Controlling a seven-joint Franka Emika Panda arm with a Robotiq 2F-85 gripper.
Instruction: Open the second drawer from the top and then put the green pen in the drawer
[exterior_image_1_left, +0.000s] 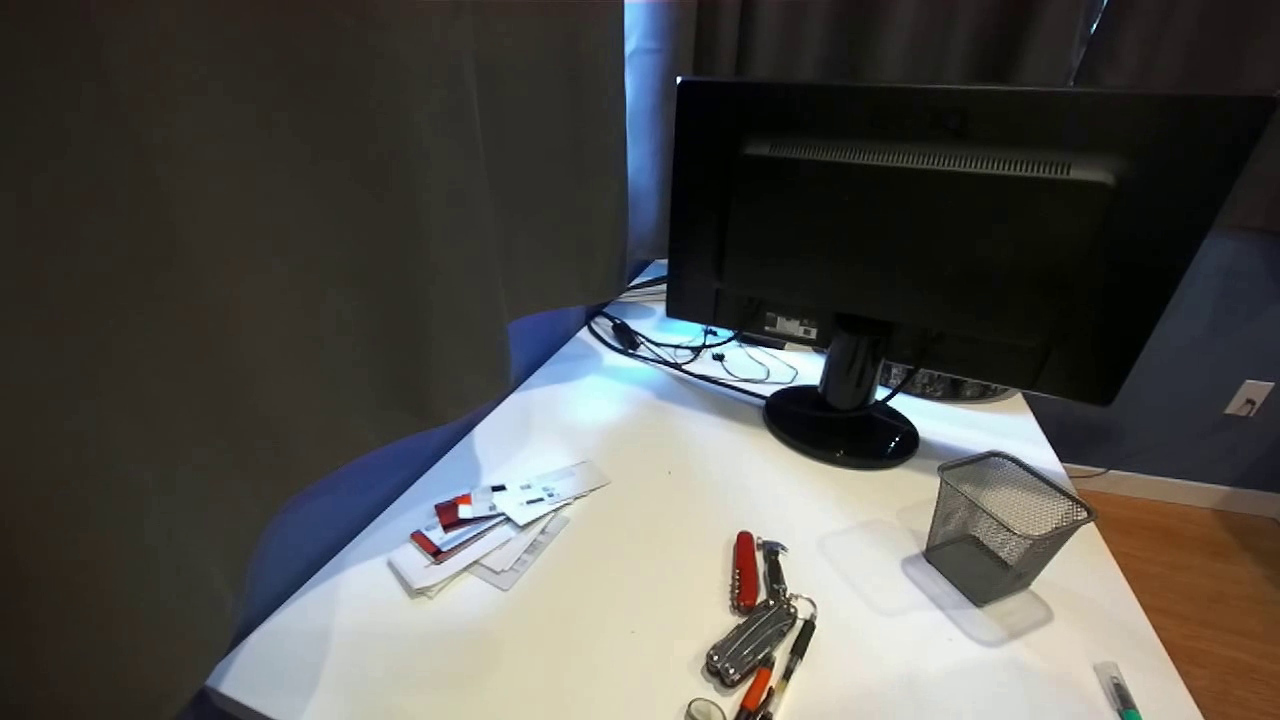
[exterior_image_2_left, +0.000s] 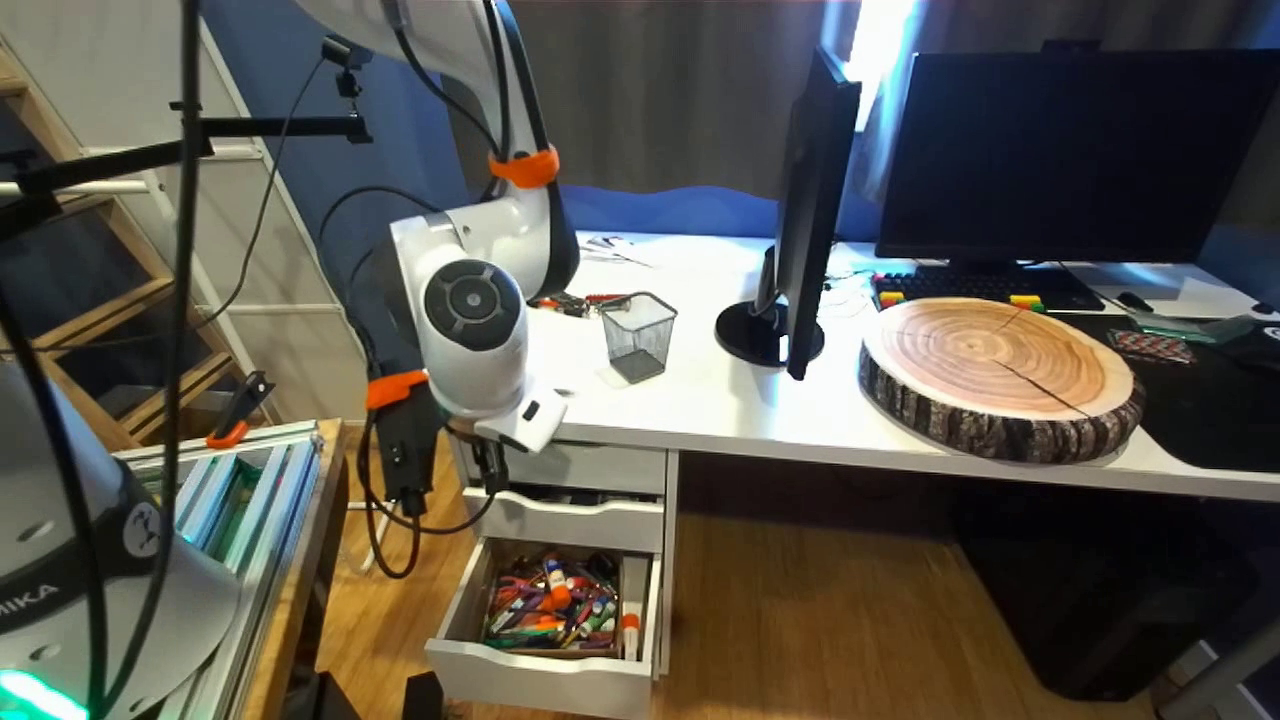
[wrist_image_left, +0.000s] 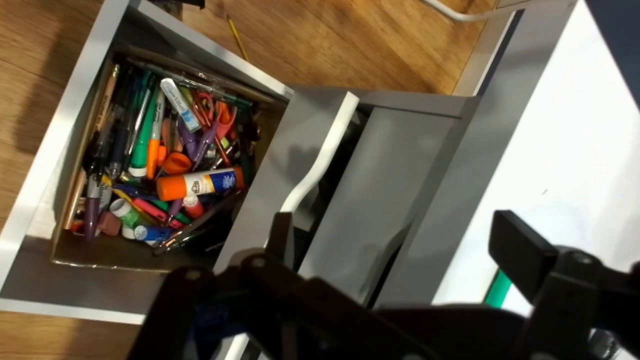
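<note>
The second drawer is open by a narrow gap, and its white front rim also shows in the wrist view. The top drawer above it is shut. The green pen lies on the desk near its edge, with its clear-capped end visible in an exterior view and its green barrel partly visible in the wrist view. My gripper is open and empty. One finger overlaps the second drawer's rim; I cannot tell if they touch. The other finger is over the desk, partly covering the pen.
A lower drawer is wide open, with a box of pens, markers and a glue stick. A mesh cup, a monitor, a multitool and papers are on the desk. A wood slab lies farther along.
</note>
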